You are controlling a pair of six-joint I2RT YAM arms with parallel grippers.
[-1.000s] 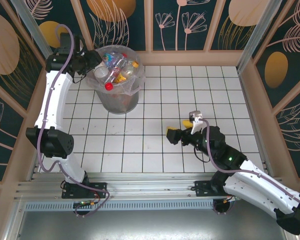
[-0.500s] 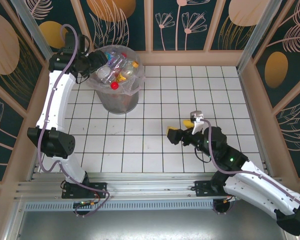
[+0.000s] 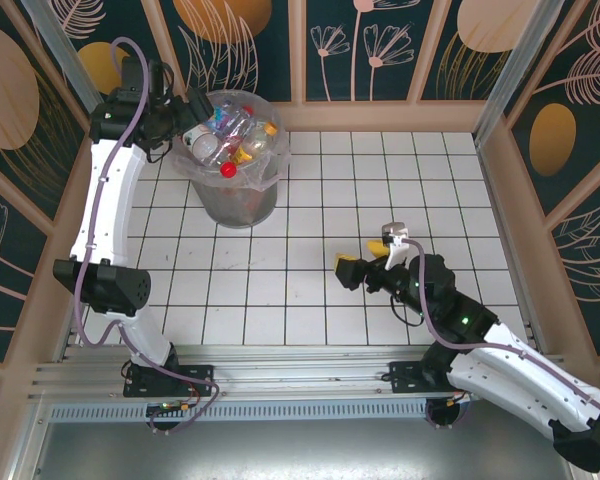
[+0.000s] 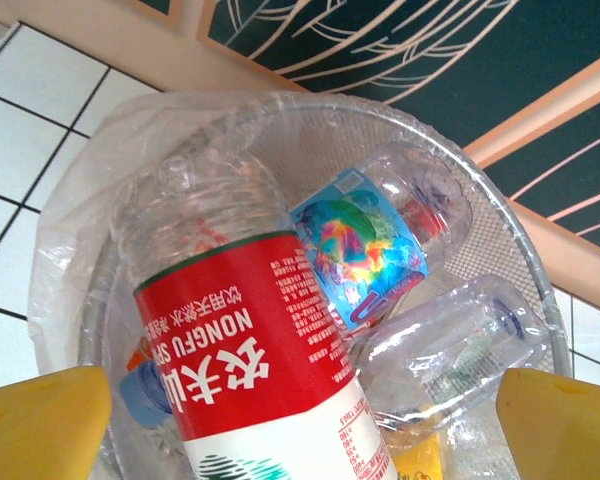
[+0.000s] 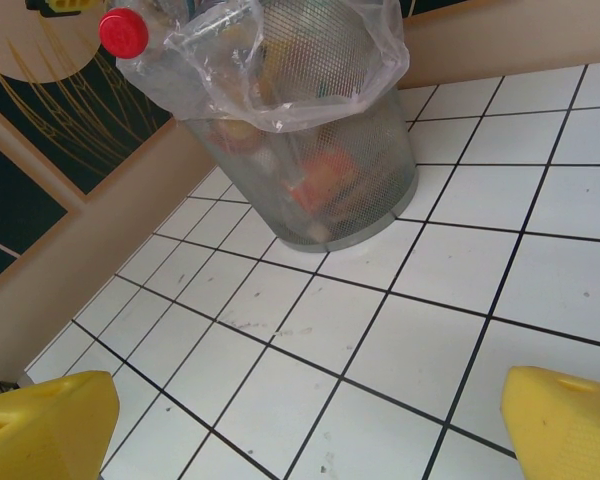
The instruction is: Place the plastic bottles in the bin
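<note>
Top external: bin (image 3: 242, 200) at far-left corner of tiled counter (image 3: 380, 180), plastic bottles (image 3: 230, 135) heaped inside; left tool (image 4: 302, 420) above bin mouth, jaws spread wide, red-labelled bottle (image 4: 250, 350) lying beneath, clear of both fingers; right tool (image 5: 305, 425) low over tiles, gaping, holding nothing

You have bright, even light from overhead. The white tiled table (image 3: 380, 180) reads clean, with only faint, soft shadows under the arms and at the foot of the bin (image 3: 242, 205). In the right wrist view, the clear bag (image 5: 310, 50) throws small white glints along its folds. In the left wrist view, the red-labelled bottle (image 4: 250, 360) is sharp enough to show its print. The yellow left fingers (image 4: 40, 420) and right fingers (image 5: 40, 430) sit soft and out of focus in the near corners. The top view leans its walls outward at the edges.
</note>
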